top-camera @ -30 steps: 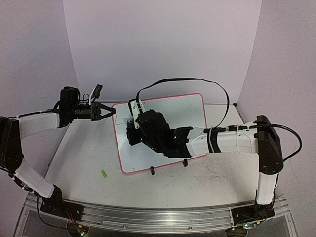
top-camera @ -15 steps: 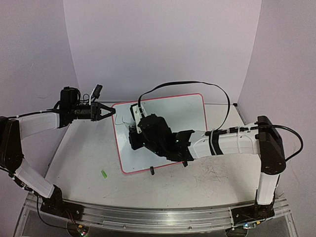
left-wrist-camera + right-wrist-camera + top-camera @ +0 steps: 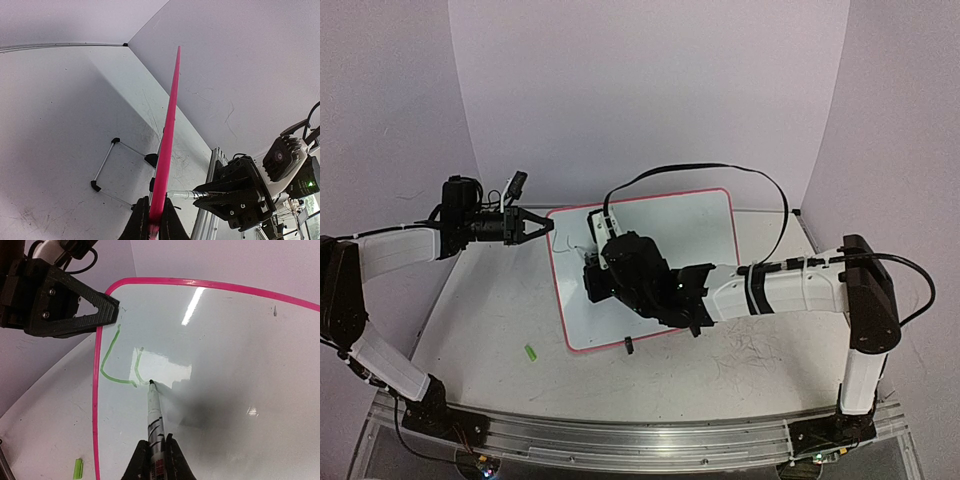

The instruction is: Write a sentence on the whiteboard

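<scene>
The whiteboard (image 3: pixel 705 225) with its pink-red rim stands tilted on two black clip feet; it also shows in the right wrist view (image 3: pixel 240 355) and edge-on in the left wrist view (image 3: pixel 167 135). My left gripper (image 3: pixel 548 226) is shut on the board's top left rim (image 3: pixel 154 220). My right gripper (image 3: pixel 156 452) is shut on a marker (image 3: pixel 154 415), its tip touching the board. The sentence (image 3: pixel 120 365) is only a green "L" and one further curved stroke near the top left corner.
A green marker cap (image 3: pixel 531 352) lies on the table left of the board, also in the right wrist view (image 3: pixel 78 467). A wire stand (image 3: pixel 107 162) props the board from behind. Grey scribbles mark the table at front right (image 3: pixel 750 355).
My right gripper has shifted slightly right and down across the board with the marker. The left arm and board have not moved.
</scene>
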